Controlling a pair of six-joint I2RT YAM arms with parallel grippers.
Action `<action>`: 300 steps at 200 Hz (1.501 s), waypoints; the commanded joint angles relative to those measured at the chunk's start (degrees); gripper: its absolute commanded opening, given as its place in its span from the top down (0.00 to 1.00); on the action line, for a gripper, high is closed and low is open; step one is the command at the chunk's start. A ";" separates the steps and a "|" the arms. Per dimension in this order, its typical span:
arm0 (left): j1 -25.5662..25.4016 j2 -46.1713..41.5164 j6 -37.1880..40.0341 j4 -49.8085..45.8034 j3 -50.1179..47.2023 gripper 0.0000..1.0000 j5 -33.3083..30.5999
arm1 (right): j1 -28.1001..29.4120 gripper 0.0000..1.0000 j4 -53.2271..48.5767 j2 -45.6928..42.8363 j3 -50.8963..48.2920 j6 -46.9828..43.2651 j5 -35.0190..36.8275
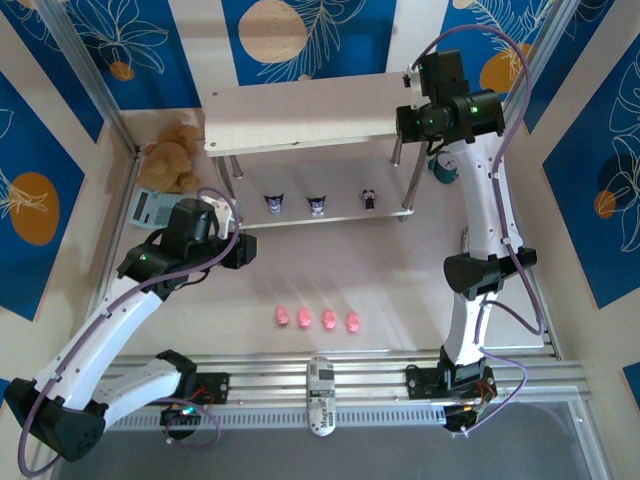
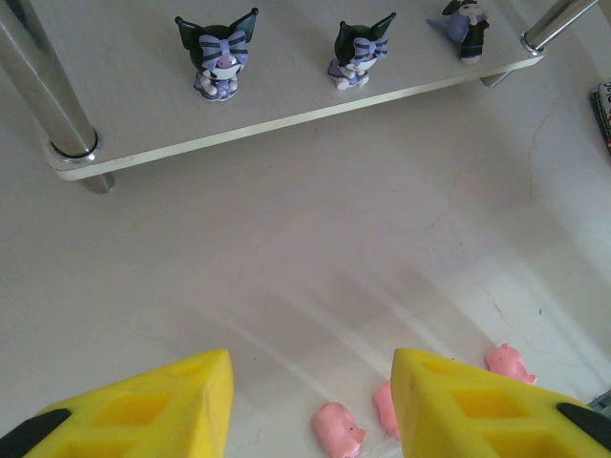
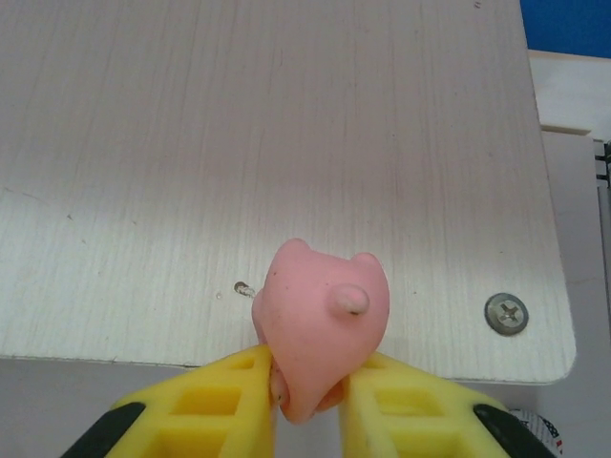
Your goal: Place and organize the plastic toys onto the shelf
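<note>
White table (image 1: 390, 270), blue leaf-print walls (image 1: 40, 150), a two-tier shelf (image 1: 300, 110) at the back.
The right claw (image 3: 310, 382), high on its upright arm, pinches a pig (image 3: 320, 315) over a corner of the shelf's top board. The left claw (image 2: 312, 372), on a low-leaning arm, hangs half-wide and empty above the table. Three dark figurines (image 1: 317, 203) stand on the lower board; four pigs (image 1: 316, 319) lie in a row on the table.

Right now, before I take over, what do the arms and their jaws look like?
The left arm and right arm match: glossy white link shells joined by black joint housings, each with a small green light. A thin purple cable loops along each. The jaws are bright yellow plastic with rectangular cut-out pockets, black at their bases.
</note>
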 commanded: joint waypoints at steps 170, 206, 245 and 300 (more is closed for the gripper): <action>2.17 -2.39 1.16 -1.61 -0.81 0.52 0.52 | 0.08 0.65 4.89 5.22 1.01 0.04 1.08; 2.35 -2.69 1.12 -1.69 -0.83 0.52 0.52 | -0.64 0.64 5.08 4.65 0.98 0.39 2.16; 2.39 -2.70 1.07 -1.61 -0.97 0.52 0.61 | -1.18 0.59 5.37 3.79 0.42 0.53 2.80; 2.52 -3.05 1.07 -1.68 -1.08 0.52 0.52 | -1.31 0.53 5.80 2.02 -0.99 0.96 0.76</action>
